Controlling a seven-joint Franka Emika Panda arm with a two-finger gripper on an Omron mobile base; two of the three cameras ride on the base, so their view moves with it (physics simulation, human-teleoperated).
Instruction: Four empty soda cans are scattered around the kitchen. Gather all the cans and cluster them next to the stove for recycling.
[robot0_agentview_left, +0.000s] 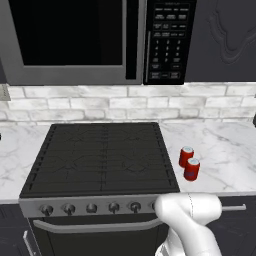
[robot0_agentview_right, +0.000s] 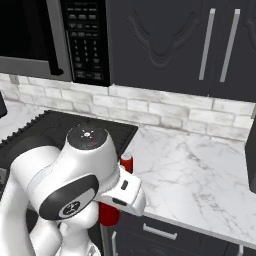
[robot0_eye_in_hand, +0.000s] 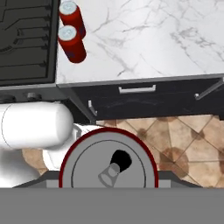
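Note:
Two red soda cans (robot0_agentview_left: 186, 156) (robot0_agentview_left: 192, 169) stand upright and close together on the marble counter, just right of the black stove (robot0_agentview_left: 100, 155). The hand view shows the same pair (robot0_eye_in_hand: 72, 16) (robot0_eye_in_hand: 71, 43) at the top left, beside the cooktop edge. My gripper (robot0_eye_in_hand: 108, 178) is shut on a third soda can (robot0_eye_in_hand: 108, 159), whose silver top with its pull tab faces the hand camera. It is held out over the floor, in front of the counter's edge. In the right base view the held can (robot0_agentview_right: 108, 214) shows red below my white hand.
A microwave (robot0_agentview_left: 75, 40) with a keypad hangs above the stove. Dark drawers with bar handles (robot0_eye_in_hand: 136, 89) run under the counter (robot0_agentview_right: 200, 170). Brown tiled floor (robot0_eye_in_hand: 183, 140) lies below the hand. A brick backsplash (robot0_agentview_left: 150, 102) closes off the back.

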